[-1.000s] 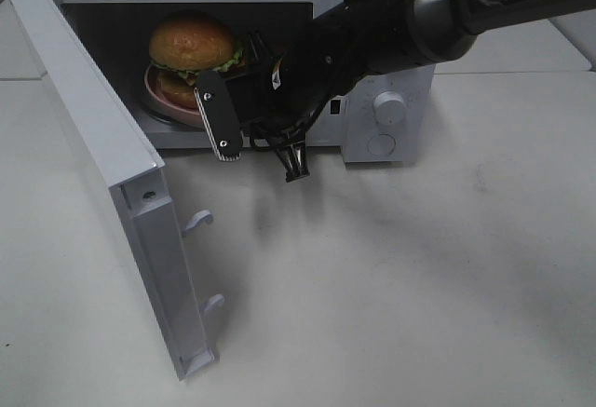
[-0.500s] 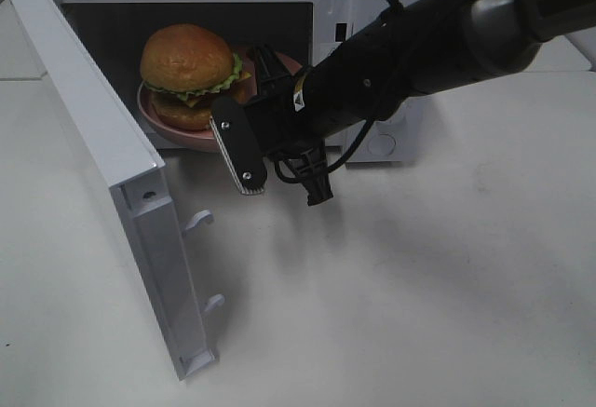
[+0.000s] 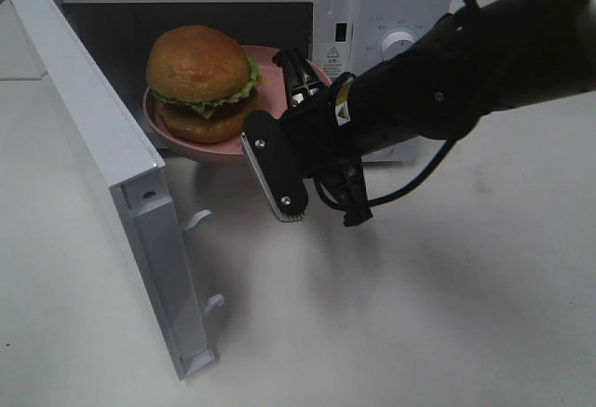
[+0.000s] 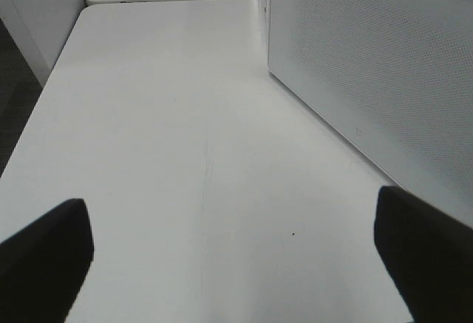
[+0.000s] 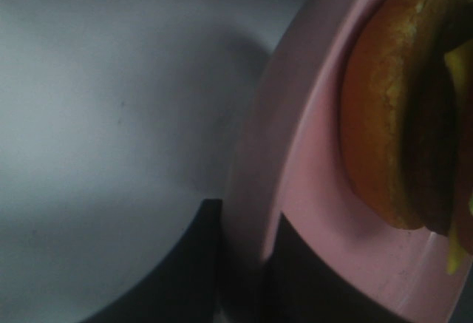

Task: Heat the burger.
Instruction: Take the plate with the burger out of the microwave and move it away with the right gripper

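Note:
The burger (image 3: 200,67), with a golden-brown bun and green lettuce frill, sits on a round pink plate (image 3: 222,154) at the mouth of the open white microwave (image 3: 372,16). My right gripper (image 3: 291,81) is shut on the plate's right rim, one finger above and one below. The right wrist view shows the plate (image 5: 310,175) edge-on between the dark fingers (image 5: 203,264), with the burger (image 5: 384,116) close behind. My left gripper (image 4: 236,264) stands open over bare table, nothing between its fingertips; it is out of the exterior view.
The microwave door (image 3: 93,137) hangs wide open to the left, its latch hooks (image 3: 197,223) pointing right. A white perforated panel (image 4: 369,64) rises close beside the left gripper. The microwave knob (image 3: 402,44) shows above the black right arm (image 3: 466,81).
The right gripper has drawn the plate and burger outward from inside the microwave toward its front opening. The right arm has swung outward and rightward.

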You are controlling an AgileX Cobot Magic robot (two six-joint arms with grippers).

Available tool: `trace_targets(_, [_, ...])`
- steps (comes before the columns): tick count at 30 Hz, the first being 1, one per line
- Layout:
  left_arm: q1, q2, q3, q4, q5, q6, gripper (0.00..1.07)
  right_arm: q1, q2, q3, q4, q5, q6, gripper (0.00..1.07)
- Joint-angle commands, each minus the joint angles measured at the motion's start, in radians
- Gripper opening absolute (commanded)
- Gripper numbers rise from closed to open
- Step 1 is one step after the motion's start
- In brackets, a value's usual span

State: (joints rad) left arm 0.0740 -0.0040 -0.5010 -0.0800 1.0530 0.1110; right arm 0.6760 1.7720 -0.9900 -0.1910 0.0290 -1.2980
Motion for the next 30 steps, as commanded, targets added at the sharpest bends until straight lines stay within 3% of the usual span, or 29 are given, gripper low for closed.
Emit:
trace_targets(1, [0.005, -0.02, 0.002, -0.005, -0.014, 0.001, 0.98, -0.009, -0.073, 0.047, 0.013, -0.071, 0.015, 0.0])
trace_targets(15, [0.005, -0.02, 0.002, -0.005, -0.014, 0.001, 0.98, -0.009, -0.272, 0.233, 0.013, -0.066, 0.015, 0.0])
trace_targets(30, [0.005, -0.02, 0.002, -0.005, -0.014, 0.001, 0.98, -0.009, -0.542, 0.4, 0.013, 0.065, 0.02, 0.0])
